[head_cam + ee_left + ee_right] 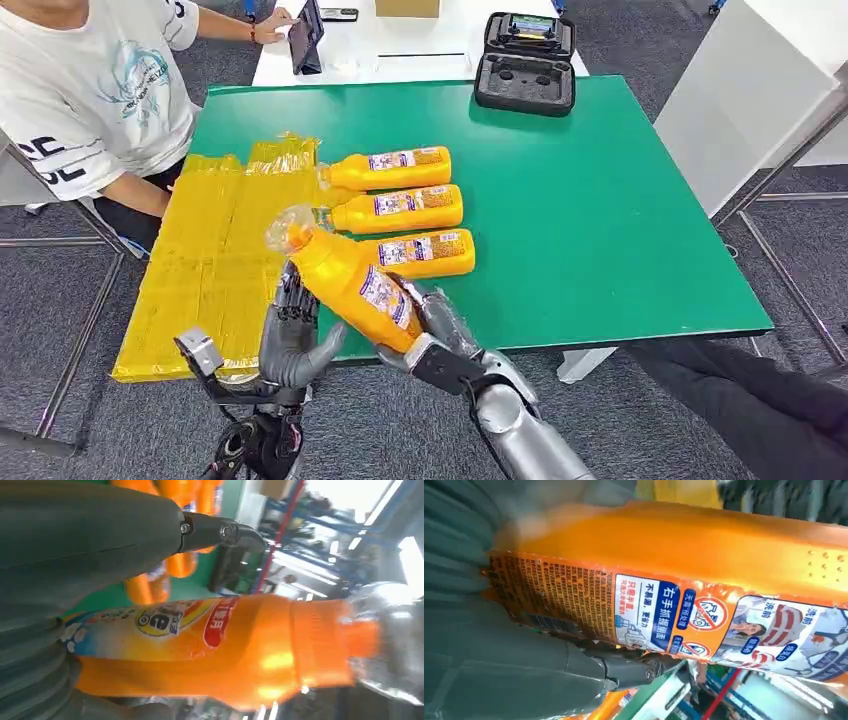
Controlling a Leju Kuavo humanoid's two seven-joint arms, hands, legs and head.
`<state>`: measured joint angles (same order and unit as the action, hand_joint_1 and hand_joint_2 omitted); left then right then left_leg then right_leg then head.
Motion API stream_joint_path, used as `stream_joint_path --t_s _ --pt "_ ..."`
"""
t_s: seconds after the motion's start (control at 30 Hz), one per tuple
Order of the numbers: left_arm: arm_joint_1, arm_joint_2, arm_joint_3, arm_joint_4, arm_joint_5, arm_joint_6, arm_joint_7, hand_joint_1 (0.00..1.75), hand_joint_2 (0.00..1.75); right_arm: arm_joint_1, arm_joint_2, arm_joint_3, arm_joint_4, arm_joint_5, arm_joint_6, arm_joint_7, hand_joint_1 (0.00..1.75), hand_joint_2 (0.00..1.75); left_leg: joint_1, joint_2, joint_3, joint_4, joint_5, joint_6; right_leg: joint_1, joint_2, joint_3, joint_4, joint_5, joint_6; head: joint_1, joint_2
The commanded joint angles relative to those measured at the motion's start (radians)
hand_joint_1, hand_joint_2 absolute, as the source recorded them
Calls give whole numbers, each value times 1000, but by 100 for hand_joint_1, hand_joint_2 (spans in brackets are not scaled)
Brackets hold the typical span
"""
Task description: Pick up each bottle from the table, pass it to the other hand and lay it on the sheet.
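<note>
My right hand grips the base end of an orange bottle, which is tilted with its clear cap up and to the left, over the table's front edge. My left hand stands beside the bottle, fingers upright against its left side and thumb spread below it. In the left wrist view the bottle lies across the hand with a finger standing off it. The right wrist view shows the bottle's label close up. Three more orange bottles lie side by side on the green table. The yellow sheet covers the table's left part.
A person in a white shirt sits at the far left by the sheet. A black open case stands at the table's far edge. Behind it is a white table with a tablet. Dark-trousered legs show at lower right.
</note>
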<state>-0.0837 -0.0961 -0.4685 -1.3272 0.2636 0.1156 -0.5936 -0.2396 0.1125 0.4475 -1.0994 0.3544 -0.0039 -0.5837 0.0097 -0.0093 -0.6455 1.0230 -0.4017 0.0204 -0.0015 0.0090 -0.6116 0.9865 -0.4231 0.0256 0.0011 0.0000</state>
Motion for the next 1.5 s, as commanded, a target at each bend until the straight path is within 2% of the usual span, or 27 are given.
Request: stream_joint_path --t_s 0.03,0.17,0.4,0.43,0.5,0.57,0.7,1.3,1.33,1.37,1.4,1.43,1.5 --pt "-41 5 6 170 9 -3 13 0 175 -13 -10 68 67 45 20 7 175 175 0 1 6 -2 -2 -1 0 0 6 -2 -1 0 0 0" --pt "-39 6 5 166 12 -7 18 0 175 -21 -6 72 77 47 22 7 175 175 0 2 8 -2 -2 -1 0 0 8 -2 -2 0 0 0" --pt "-37 3 44 140 40 15 1 0 175 -65 -9 132 148 91 65 -1 175 175 0 2 3 -1 -1 0 0 1 2 -1 0 0 0 0" --pt "-37 3 44 140 40 15 1 0 175 -65 -9 132 148 91 65 -1 175 175 0 3 6 -2 -2 -1 0 2 5 -2 -1 0 0 0" --pt "-28 0 57 124 66 8 -2 0 175 -79 -10 142 172 93 75 -3 175 175 0 1 3 -1 -1 -1 1 0 3 -1 -1 0 0 0" --pt "-21 5 56 110 96 -19 -8 0 175 -95 -10 147 207 96 77 -2 175 175 0 1 8 -2 -2 -1 0 -1 8 -2 -2 0 0 0" --pt "-12 6 55 72 106 -27 -42 0 175 -119 -10 151 261 96 78 -5 175 175 0 2 6 -1 -2 -1 1 1 5 -2 -1 0 0 0" --pt "-16 12 38 81 96 -46 -55 0 175 -139 -6 158 288 95 78 -5 175 175 0 1 3 -1 -1 0 0 0 3 -1 -1 0 0 0" --pt "-16 13 37 82 94 -47 -56 12 175 -135 -6 154 281 93 75 -6 175 175 0 1 6 -2 -2 -1 0 0 6 -1 -2 0 0 0" --pt "-20 19 26 80 60 -39 -75 136 175 -131 -7 152 272 94 74 -6 175 175 0 0 3 -1 -1 0 0 0 3 -1 -1 0 0 0" --pt "-25 21 17 86 45 -37 -75 168 175 -125 -7 146 260 92 70 -5 175 175 0 1 7 -2 -2 -1 0 0 7 -1 -2 0 0 0" --pt "-28 26 4 88 27 -39 -73 175 175 -120 -8 141 248 90 67 -3 175 175 0 1 5 -1 -1 -1 0 -1 5 -1 -1 0 0 0" --pt "-33 34 -20 100 -8 -30 -63 175 175 -103 -15 128 214 84 60 7 175 175 0 0 5 -1 -2 -1 0 -1 6 -1 -2 0 0 0"
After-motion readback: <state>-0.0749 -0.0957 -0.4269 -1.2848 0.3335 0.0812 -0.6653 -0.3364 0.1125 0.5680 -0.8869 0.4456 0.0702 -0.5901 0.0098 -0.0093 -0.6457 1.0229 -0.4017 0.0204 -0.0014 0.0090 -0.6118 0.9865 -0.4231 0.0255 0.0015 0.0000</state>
